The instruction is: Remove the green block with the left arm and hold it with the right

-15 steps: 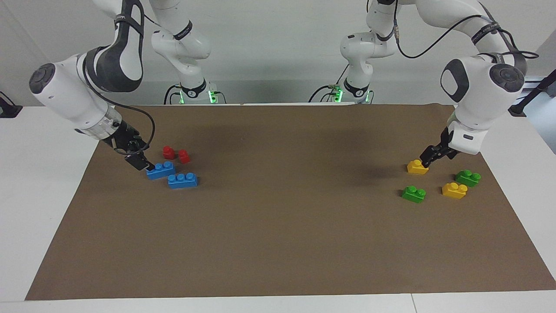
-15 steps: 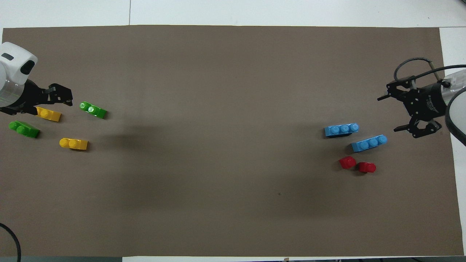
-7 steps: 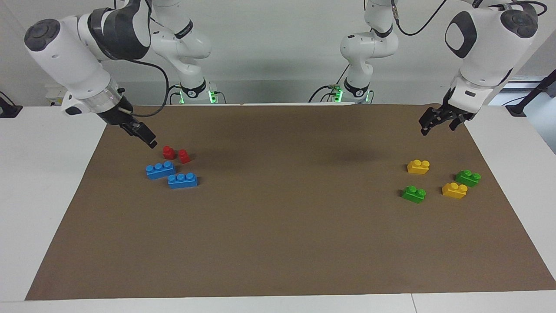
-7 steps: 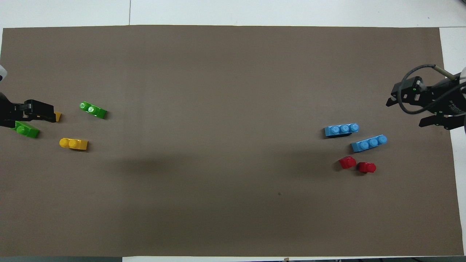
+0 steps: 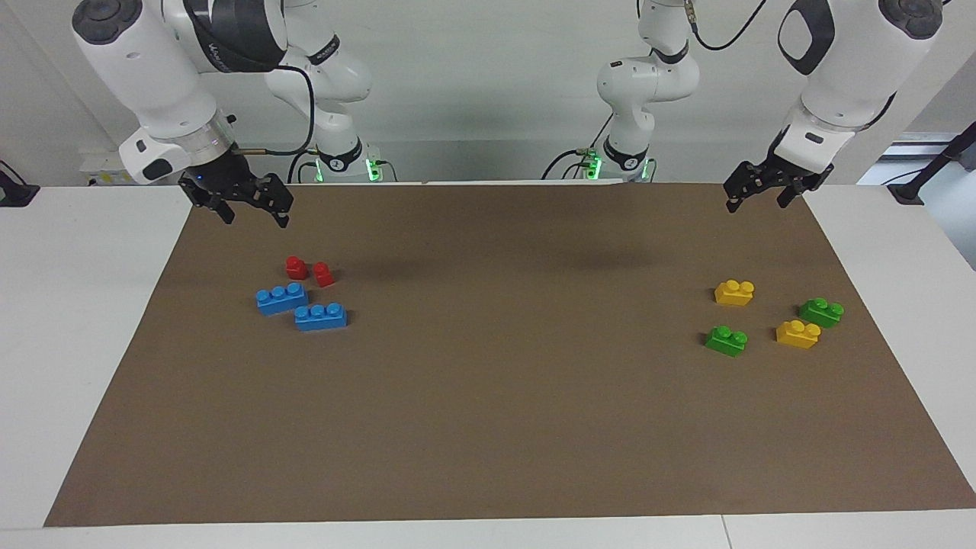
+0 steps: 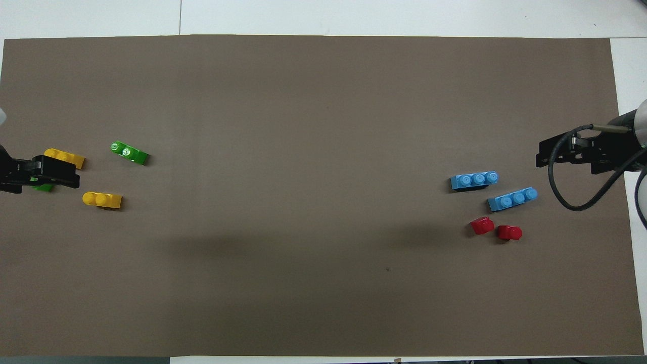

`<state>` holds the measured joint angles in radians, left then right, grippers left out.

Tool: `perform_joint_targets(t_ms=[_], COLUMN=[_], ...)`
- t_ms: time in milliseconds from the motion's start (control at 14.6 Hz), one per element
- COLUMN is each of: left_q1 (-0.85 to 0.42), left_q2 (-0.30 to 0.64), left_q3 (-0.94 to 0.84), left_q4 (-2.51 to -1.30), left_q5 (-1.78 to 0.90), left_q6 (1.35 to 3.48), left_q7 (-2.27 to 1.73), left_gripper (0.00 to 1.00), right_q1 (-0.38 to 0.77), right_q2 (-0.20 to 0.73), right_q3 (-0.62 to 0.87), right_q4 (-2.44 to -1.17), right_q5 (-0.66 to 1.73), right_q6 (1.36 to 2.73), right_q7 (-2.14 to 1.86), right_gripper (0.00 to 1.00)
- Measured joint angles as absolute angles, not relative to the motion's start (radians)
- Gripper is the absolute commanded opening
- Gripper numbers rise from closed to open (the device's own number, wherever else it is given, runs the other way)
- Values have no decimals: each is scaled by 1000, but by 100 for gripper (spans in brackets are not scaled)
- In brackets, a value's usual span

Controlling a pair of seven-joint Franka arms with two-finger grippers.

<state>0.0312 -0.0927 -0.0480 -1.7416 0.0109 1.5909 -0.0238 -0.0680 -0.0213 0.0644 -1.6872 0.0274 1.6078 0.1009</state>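
Note:
Two green blocks lie on the brown mat at the left arm's end. One green block [image 5: 727,340] [image 6: 129,152] lies farthest from the robots. The other green block [image 5: 821,312] is mostly covered by the gripper in the overhead view [image 6: 44,188]. My left gripper [image 5: 756,200] [image 6: 71,172] is open and empty, raised high above the blocks at the left arm's end. My right gripper [image 5: 256,216] [image 6: 541,154] is open and empty, raised over the mat at the right arm's end.
Two yellow blocks [image 5: 734,293] [image 5: 797,334] lie among the green ones. Two blue three-stud bricks [image 5: 281,298] [image 5: 321,316] and two small red pieces [image 5: 296,267] [image 5: 323,274] lie below the right gripper. The brown mat [image 5: 488,396] covers the table.
Both grippers have risen higher above the blocks. No block moved.

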Motion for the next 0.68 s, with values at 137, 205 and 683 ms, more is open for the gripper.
perform_joint_targets(t_ms=[137, 205, 683], left_q1=[31, 31, 31], left_q2=[-98, -98, -98], left_q3=[-53, -53, -53], left_q4=[-1742, -1742, -1740], left_q5=[11, 11, -1], left_q6=[1591, 1591, 1591], left_q7=[-17, -1, 47], left_gripper=[100, 100, 100], right_q1=[-72, -72, -72], right_q2=[-21, -21, -21], right_q3=[61, 59, 58], right_q4=[-1687, -1687, -1687], right_q5=[13, 13, 13], right_q6=[1608, 1608, 1608], right_q7=[58, 51, 50], right_gripper=[100, 100, 100])
